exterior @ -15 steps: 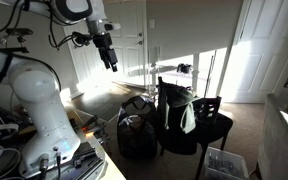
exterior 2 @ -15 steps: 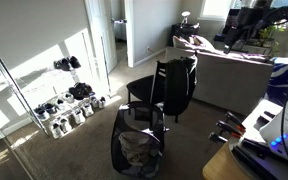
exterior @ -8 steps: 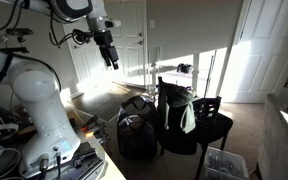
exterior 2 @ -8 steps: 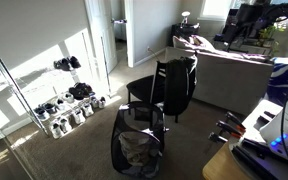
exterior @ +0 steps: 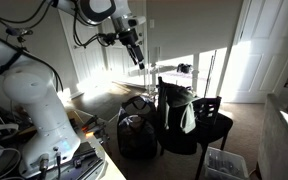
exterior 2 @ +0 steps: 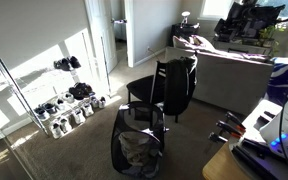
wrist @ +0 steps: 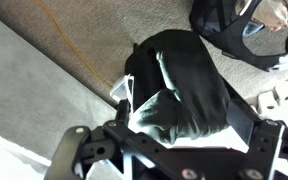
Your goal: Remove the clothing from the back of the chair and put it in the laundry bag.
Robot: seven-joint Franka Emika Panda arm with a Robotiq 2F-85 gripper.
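The black clothing [exterior: 174, 106] with a grey-green patch hangs over the back of the dark chair [exterior: 206, 130]; both also show in an exterior view, the clothing [exterior 2: 178, 86] on the chair [exterior 2: 144, 91]. The round dark laundry bag [exterior: 135, 134] stands on the carpet beside the chair, its mouth wide [exterior 2: 136, 146]. My gripper [exterior: 137, 54] hangs high in the air, up and to the side of the chair, open and empty. In the wrist view the clothing [wrist: 192, 80] lies below the gripper [wrist: 174, 142], and the laundry bag [wrist: 227, 28] is at the top right.
A small clear plastic bin [exterior: 224, 162] sits on the floor by the chair. A shoe rack [exterior 2: 66, 100] stands by the wall, a sofa [exterior 2: 229, 75] behind the chair. The robot's white base [exterior: 39, 110] and a cluttered table edge [exterior 2: 249, 140] are close by.
The arm has swung the gripper sideways through the air toward the chair, at about the same height. Clothing, chair and bag have not moved.
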